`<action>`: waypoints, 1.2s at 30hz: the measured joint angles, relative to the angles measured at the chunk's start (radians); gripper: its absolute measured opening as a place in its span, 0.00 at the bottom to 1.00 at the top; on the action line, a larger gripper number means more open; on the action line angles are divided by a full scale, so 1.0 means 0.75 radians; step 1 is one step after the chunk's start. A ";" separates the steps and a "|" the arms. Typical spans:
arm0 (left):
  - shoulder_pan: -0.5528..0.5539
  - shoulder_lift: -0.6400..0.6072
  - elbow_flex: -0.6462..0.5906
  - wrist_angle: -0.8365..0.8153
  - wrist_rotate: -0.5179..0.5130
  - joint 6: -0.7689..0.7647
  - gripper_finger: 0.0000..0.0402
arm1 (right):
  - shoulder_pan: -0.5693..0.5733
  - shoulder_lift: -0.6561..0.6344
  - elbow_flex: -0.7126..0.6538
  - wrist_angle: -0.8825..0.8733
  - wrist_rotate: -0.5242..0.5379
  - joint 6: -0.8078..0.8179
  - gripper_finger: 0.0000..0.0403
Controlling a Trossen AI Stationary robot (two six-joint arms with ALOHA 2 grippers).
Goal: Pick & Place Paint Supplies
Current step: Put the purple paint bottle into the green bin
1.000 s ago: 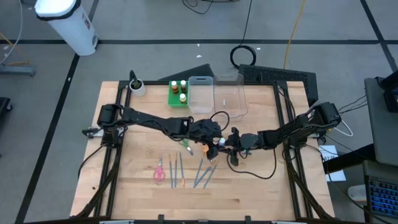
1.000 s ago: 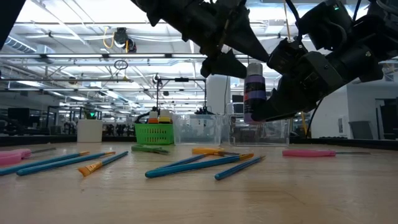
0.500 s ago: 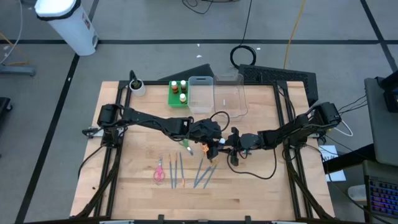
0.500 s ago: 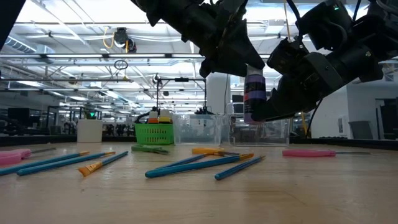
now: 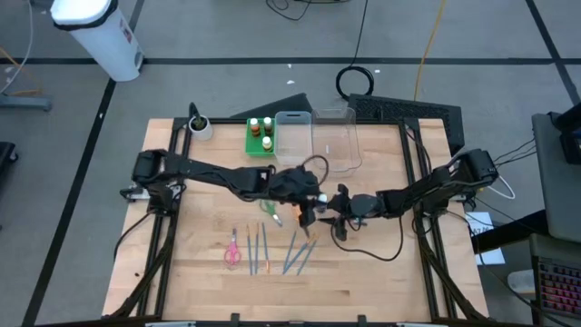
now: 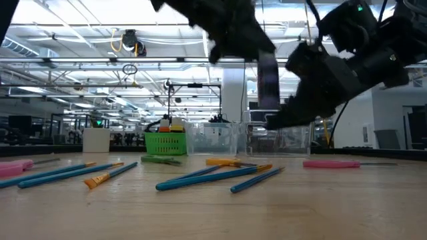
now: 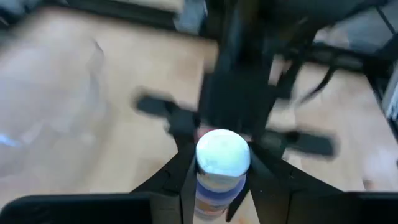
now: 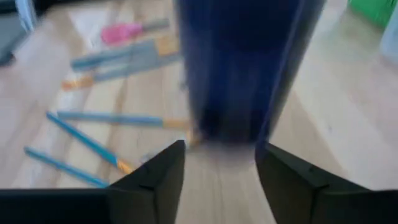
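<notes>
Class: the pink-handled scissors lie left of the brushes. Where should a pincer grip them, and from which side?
Grip the pink-handled scissors across the narrow part where blades meet handles, from straight above. They lie flat on the table with a brush close alongside, so a sideways approach looks blocked. The open right pincer is free; the left pincer holds a paint bottle.

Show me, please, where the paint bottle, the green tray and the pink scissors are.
paint bottle [image 7: 222, 152]: left wrist view, on its white cap.
green tray [image 5: 249, 144]: high view, on its left wall.
pink scissors [image 5: 232, 253]: high view, on the pink handles.
</notes>
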 joint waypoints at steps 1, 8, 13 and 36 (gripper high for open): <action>-0.005 -0.033 0.002 -0.011 -0.029 0.012 0.29 | 0.000 0.002 -0.003 -0.013 0.001 0.015 0.51; -0.042 -0.246 0.003 -0.222 -0.323 0.108 0.29 | 0.001 0.001 -0.002 -0.013 0.014 0.034 0.68; -0.043 -0.396 -0.027 -0.360 -0.543 0.114 0.29 | 0.001 0.000 -0.002 -0.031 0.014 0.034 0.73; 0.519 -0.811 -0.954 0.204 -0.615 -0.216 0.29 | 0.001 0.000 -0.002 -0.024 0.017 0.034 0.70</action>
